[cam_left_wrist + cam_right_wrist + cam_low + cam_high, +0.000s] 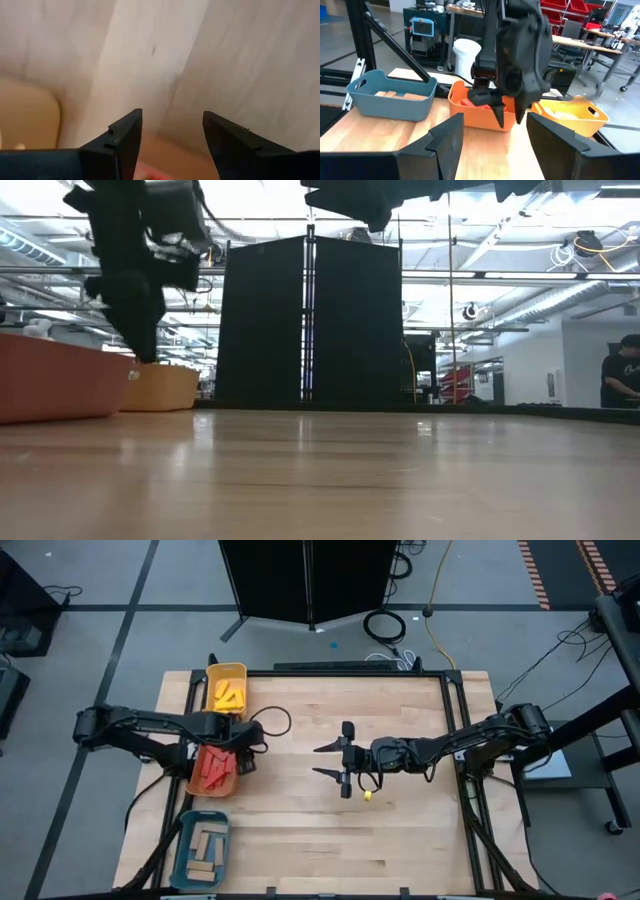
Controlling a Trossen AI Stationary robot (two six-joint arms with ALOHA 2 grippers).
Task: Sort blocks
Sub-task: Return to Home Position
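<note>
High view: every block lies sorted in three plastic trays lined up on the left side of the tabletop. Flat yellow wooden blocks (228,695) lie loose in the yellow rectangular tray (228,668) at the top of the row. Flat red wooden blocks (212,768) are piled in the orange rectangular tray (208,792) in the middle. Plain tan wooden blocks (205,845) lie in the teal rectangular tray (205,817) at the bottom corner. The trays are close together; can't tell if they touch.

The light wood-plank tabletop (400,840) has a black frame rail around it. Beyond it are grey floor, loose cables and a tall black upright panel (310,320). In the low view a person (622,370) stands at the far right edge of the room.

The left end effector (172,117) hangs over the orange tray on its inner side, fingers pointing down. They are spread apart with nothing between them, and the red blocks are just below. The right end effector (322,760) sits above mid-tabletop, well apart from all three trays and every block. Its fingers are spread wide and empty, pointing toward the trays.
</note>
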